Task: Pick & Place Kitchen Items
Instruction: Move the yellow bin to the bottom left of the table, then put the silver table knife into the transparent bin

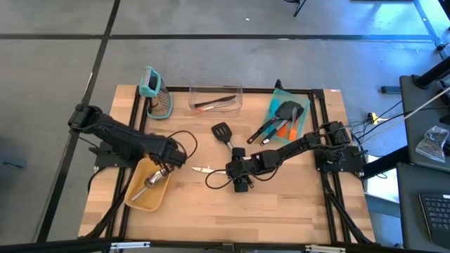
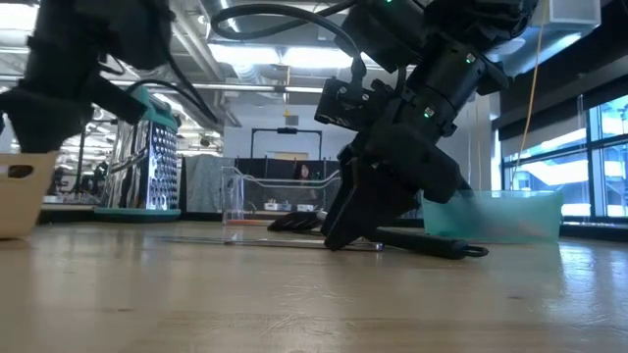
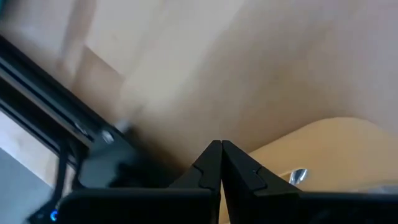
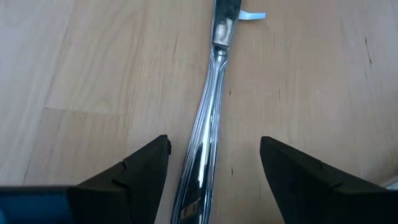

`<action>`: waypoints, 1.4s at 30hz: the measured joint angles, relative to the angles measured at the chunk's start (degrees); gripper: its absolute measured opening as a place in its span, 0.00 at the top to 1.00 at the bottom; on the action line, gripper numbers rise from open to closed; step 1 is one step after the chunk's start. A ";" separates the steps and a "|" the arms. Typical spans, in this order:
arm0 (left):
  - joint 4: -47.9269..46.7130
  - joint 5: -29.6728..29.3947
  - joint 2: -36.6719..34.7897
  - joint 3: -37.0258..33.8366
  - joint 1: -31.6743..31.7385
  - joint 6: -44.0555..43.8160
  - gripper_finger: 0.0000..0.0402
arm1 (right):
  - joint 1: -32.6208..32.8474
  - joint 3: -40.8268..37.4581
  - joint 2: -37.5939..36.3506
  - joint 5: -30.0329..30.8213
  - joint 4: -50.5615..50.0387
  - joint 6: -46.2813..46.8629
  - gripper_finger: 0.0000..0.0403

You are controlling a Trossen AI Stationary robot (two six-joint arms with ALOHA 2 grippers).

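Two arms work near the yellow tray: the right gripper stands wide astride a silver knife lying beside the tray, while the left gripper, pinched shut, grips the tray's rim.

No readable text or labels anywhere

Wooden table: grater, clear bin, teal tray, yellow tray, black turner, knife.

the slender silver metal knife ran off the right wrist view at both ends, its blade tip and handle end cut off.
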 joint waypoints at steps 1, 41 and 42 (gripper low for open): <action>-0.24 0.60 0.00 0.00 -1.05 -1.27 0.99 | 0.00 0.00 0.00 0.00 0.00 0.00 0.37; 5.78 1.35 0.06 0.31 -29.50 -42.58 0.99 | -0.02 0.00 0.00 0.15 0.04 0.00 0.37; 4.47 -0.61 0.07 0.74 -28.86 -41.22 0.99 | -0.02 0.00 0.00 0.15 0.04 0.00 0.37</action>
